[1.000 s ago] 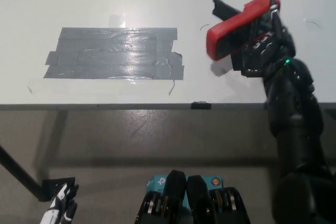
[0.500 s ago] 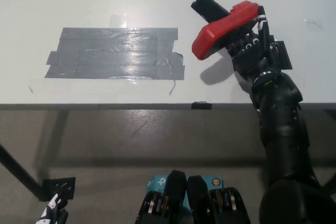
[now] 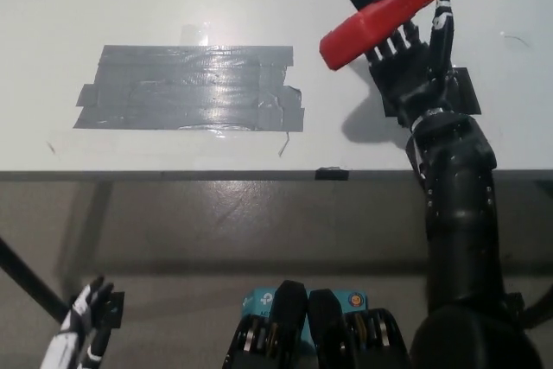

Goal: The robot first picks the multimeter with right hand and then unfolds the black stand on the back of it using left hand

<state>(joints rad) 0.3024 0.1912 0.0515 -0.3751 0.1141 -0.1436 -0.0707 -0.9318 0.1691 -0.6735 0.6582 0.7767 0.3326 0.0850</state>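
One red-cased multimeter [image 3: 378, 16] is clamped in the black right hand's [image 3: 416, 71] fingers [image 3: 442, 23], raised off the white surface [image 3: 130, 6], long axis slanting up-right. White left hand [image 3: 79, 327], fingers apart, is held well below-left.

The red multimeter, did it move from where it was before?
Yes. The multimeter, held in the right hand, has moved up the picture, farther from the table's front edge; the grey tape patch stayed put.

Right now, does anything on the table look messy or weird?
Yes: a patch of grey tape is stuck on the table, its strips overlapping unevenly with wrinkles and ragged ends. Nothing looks spilled or broken.
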